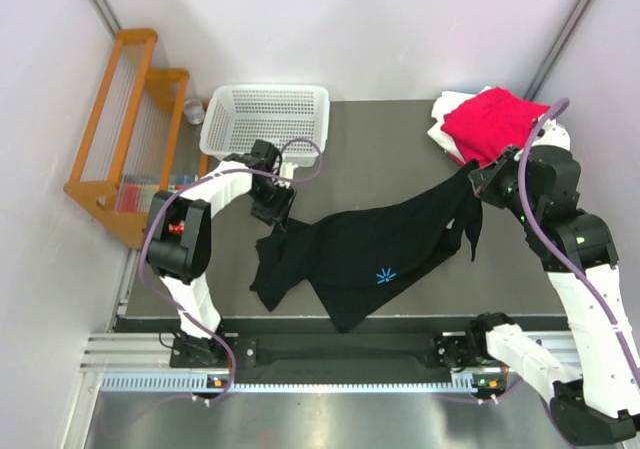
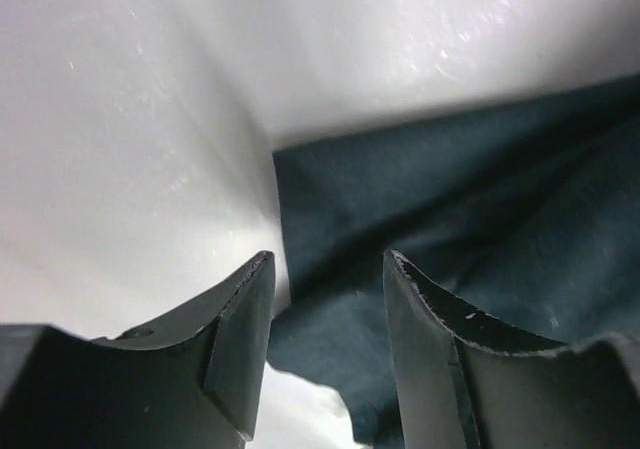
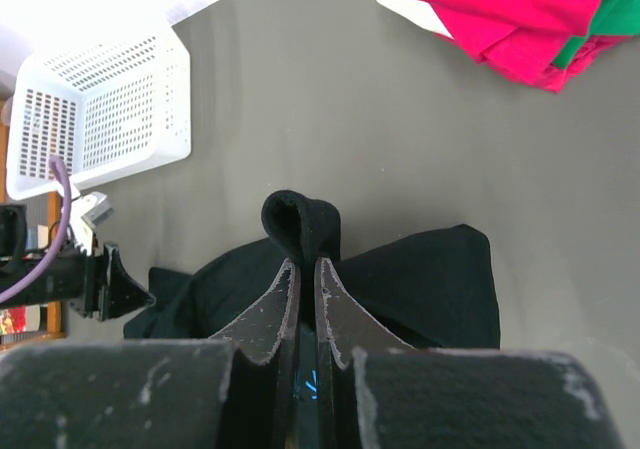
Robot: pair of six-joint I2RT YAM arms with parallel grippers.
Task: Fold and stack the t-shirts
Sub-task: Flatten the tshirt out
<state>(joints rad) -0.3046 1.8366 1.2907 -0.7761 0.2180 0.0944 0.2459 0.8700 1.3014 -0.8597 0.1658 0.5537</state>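
Only right wrist: green t-shirt (image 3: 605,19)

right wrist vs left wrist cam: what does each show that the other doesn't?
Right wrist only: the right tool shut on a fold of the black t-shirt, the folded red t-shirt, the white basket. Left wrist only: the left tool up close, open, against a pale blurred surface. Both: the black t-shirt, and the left tool, seen small at the right wrist view's left edge.
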